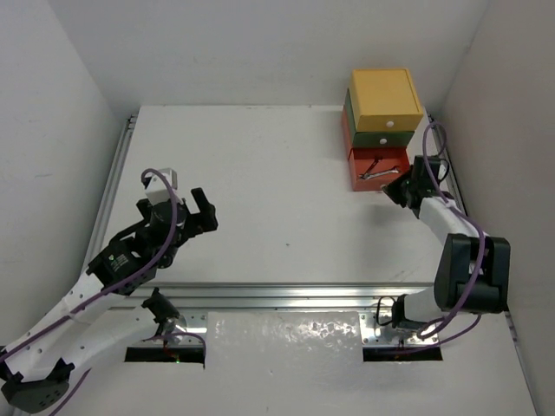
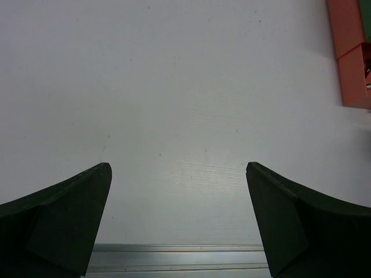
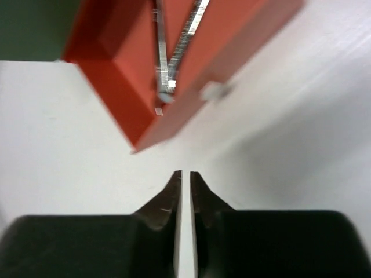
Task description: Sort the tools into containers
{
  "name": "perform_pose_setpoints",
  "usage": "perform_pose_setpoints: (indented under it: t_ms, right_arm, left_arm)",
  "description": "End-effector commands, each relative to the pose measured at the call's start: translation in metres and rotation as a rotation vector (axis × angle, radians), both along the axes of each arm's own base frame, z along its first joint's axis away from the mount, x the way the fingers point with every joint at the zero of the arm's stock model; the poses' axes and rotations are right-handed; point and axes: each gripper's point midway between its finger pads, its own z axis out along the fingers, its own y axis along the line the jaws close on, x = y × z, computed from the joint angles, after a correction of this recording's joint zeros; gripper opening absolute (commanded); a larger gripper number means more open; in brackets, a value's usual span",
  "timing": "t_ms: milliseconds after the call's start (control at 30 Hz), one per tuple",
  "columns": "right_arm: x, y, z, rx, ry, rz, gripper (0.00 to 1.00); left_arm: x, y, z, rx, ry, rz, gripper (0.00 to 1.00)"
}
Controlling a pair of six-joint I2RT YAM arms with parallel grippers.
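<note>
Red drawer (image 3: 116, 87) open, wrenches (image 3: 161, 52) inside; likely light, rigid, free-sliding. Best contact: knob (image 3: 213, 90). Right gripper (image 3: 185, 175) nearly closed, empty; left gripper (image 2: 178, 168) wide apart, empty.

top: overhead, far | wrists: low, near table (image 1: 260, 191) | shared: red-orange drawer (image 1: 395, 159)

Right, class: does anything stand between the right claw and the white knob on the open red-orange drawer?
Nothing visible does. Only bare white table lies between the right claw, its fingers nearly together, and the small white knob on the front of the open red-orange drawer.
</note>
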Motion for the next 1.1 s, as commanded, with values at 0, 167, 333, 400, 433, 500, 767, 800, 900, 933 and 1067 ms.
perform_pose_setpoints:
  t_ms: [0,167,333,400,433,500,767,800,900,933,1067]
  right_arm:
    - [-0.006,-0.021,-0.010,-0.157,0.013,0.005,0.06]
    - [-0.009,-0.032,-0.055,-0.169,0.132,-0.041,0.00]
    - [0.023,-0.029,-0.071,-0.118,0.058,-0.044,0.00]
    - [0.038,-0.030,-0.071,-0.116,0.012,-0.041,0.00]
    - [0.041,-0.029,-0.071,-0.111,0.001,-0.041,0.00]
    - [0.054,-0.028,-0.063,-0.093,-0.071,-0.034,0.00]
    - [0.097,-0.034,-0.051,-0.054,-0.197,0.008,0.00]
    - [0.101,-0.033,-0.051,-0.048,-0.206,0.016,0.00]
    - [0.114,-0.032,-0.050,-0.047,-0.240,0.057,0.00]
    - [0.117,-0.033,-0.051,-0.047,-0.239,0.063,0.00]
    - [0.134,-0.039,-0.066,-0.009,-0.214,0.061,0.00]
  left_arm:
    - [0.003,-0.006,0.004,-0.005,-0.022,-0.026,1.00]
    - [0.004,-0.008,0.001,0.005,-0.007,-0.031,1.00]
    - [0.003,-0.009,0.002,-0.002,-0.014,-0.042,1.00]
    - [0.003,-0.011,0.002,-0.004,-0.016,-0.053,1.00]
    - [0.003,-0.011,0.001,-0.002,-0.015,-0.058,1.00]
    - [0.004,-0.013,0.002,-0.002,-0.017,-0.066,1.00]
    - [0.003,-0.016,0.003,-0.013,-0.025,-0.092,1.00]
    - [0.002,-0.017,0.003,-0.013,-0.027,-0.096,1.00]
    - [0.002,-0.018,0.004,-0.016,-0.030,-0.103,1.00]
    - [0.002,-0.018,0.004,-0.015,-0.030,-0.105,1.00]
    - [0.002,-0.018,0.004,-0.016,-0.030,-0.108,1.00]
